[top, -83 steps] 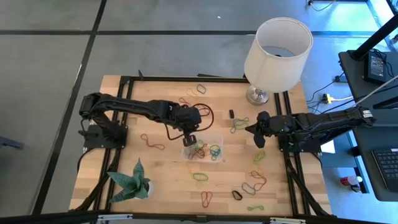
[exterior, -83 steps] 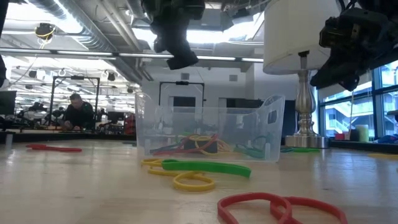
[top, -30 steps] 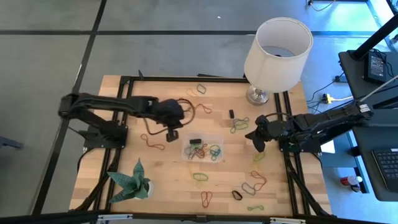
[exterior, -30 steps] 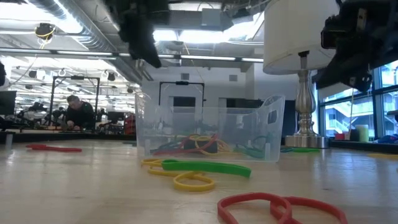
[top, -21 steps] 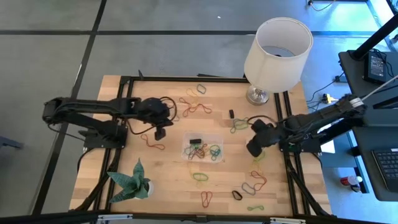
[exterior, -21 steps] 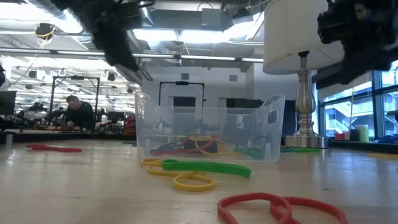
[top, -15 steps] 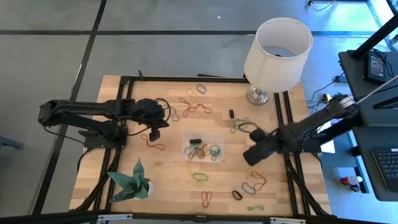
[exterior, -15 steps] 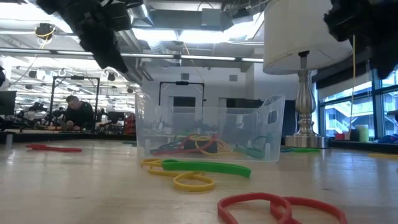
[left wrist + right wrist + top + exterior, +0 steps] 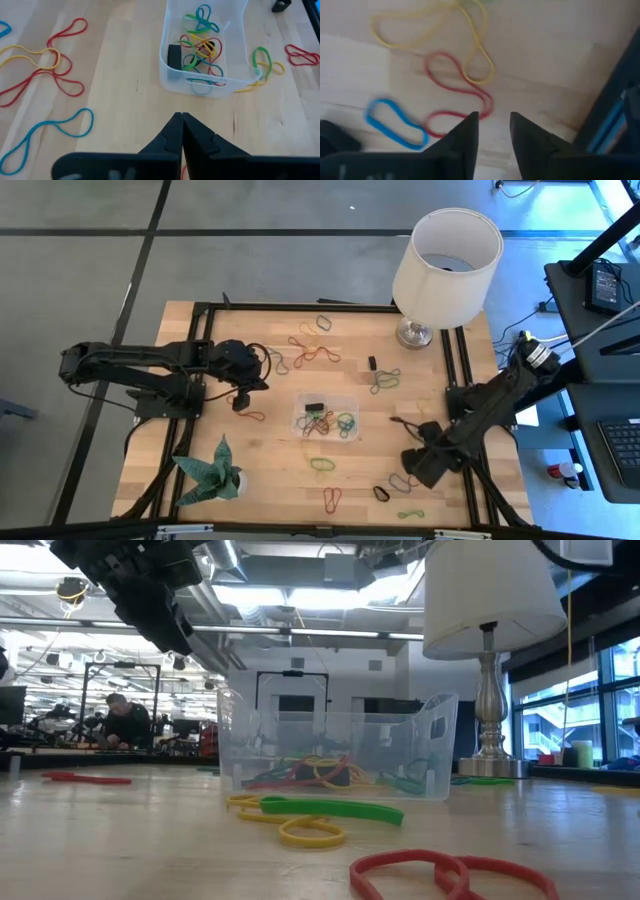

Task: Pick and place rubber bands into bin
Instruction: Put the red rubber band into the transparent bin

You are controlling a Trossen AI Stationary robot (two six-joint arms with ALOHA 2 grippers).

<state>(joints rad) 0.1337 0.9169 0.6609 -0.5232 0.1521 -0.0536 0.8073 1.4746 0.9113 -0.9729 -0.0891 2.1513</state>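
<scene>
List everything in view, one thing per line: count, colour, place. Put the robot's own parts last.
Rubber bands: many; red, green, yellow, blue, black; scattered over the table, several inside the bin.
Bin: one, clear plastic, mid-table.
Lamp: one, white shade on a silver base, far right corner.
Paper plant: one, green, near left corner.
Table: one, light wood with a black frame.
Person: one, dark clothing, seated in the room behind.
Left pincer: one, dark, shut and empty, left of the bin.
Right pincer: one, dark, open, low over the red band near the right front edge.
</scene>
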